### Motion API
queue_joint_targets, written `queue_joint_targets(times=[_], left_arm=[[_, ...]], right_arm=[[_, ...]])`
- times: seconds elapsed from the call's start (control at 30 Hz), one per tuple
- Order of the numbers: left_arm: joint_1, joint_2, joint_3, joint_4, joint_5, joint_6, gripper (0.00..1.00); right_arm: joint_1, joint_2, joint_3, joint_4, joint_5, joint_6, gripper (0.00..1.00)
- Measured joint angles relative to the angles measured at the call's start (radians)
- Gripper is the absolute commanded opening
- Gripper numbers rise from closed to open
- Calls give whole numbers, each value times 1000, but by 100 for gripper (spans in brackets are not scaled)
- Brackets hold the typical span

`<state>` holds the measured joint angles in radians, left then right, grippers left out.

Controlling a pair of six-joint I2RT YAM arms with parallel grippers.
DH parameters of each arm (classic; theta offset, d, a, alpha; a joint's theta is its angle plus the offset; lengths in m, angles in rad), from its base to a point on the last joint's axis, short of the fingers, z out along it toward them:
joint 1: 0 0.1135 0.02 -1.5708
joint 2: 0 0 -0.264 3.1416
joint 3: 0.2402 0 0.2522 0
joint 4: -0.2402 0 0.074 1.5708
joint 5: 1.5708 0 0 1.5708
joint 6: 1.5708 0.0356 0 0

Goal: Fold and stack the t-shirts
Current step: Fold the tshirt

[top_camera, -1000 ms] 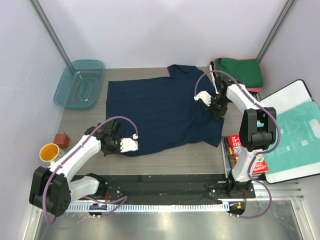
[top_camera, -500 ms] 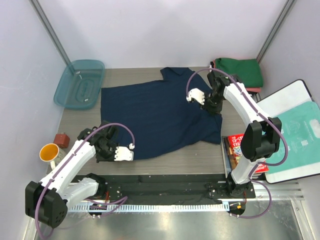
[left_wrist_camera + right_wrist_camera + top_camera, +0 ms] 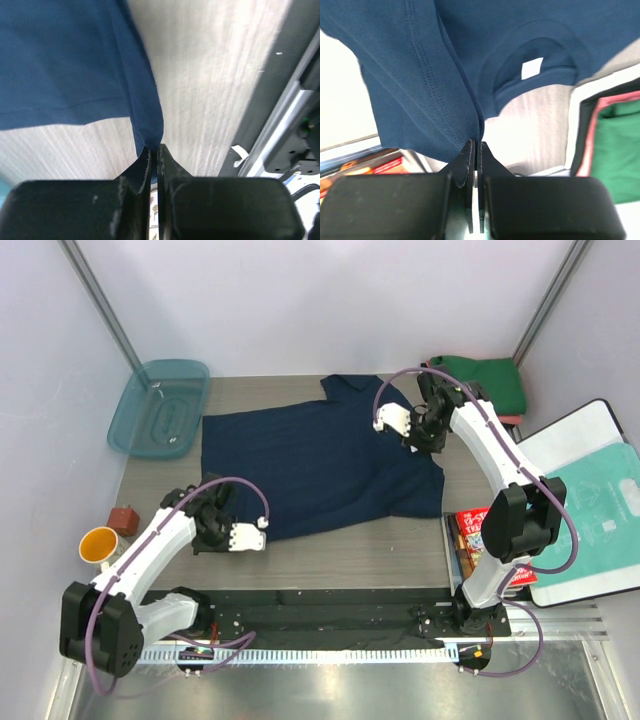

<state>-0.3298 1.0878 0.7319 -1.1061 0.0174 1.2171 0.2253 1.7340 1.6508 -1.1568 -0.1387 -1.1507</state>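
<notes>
Navy t-shirt (image 3: 320,465): short-sleeved, unfolded, spread mostly flat across the table's middle, collar toward the right edge, white tag (image 3: 532,67) inside the neckline; cloth raised at the near-left hem corner and beside the collar. Green t-shirt (image 3: 480,380): folded, topping the far-right stack, above a salmon-red t-shirt (image 3: 620,102).

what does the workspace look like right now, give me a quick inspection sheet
surface: grey wood-grain table
job's things: navy t-shirt spread open mid-table, not folded; folded stack at the far right corner, green on top, salmon-red edge beneath
clutter: teal tray far left; yellow mug and small red block near left; red packet and white board with a teal-printed bag on the right
grippers: left gripper shut on the shirt's near hem corner; right gripper shut on cloth beside the collar
cables: purple cable loops off each arm, no snag seen
surroundings: white walls, metal corner posts
</notes>
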Motion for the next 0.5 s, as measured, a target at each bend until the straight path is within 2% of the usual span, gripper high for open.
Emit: queue_joint_targets(times=[0.3,0.5], left_arm=[[109,122,146,66,-17,49,0],[141,165,188,91,-21,84,0]], right_arm=[[11,0,17,72,11,-3,1],[20,0,17,121,21,-6,1]])
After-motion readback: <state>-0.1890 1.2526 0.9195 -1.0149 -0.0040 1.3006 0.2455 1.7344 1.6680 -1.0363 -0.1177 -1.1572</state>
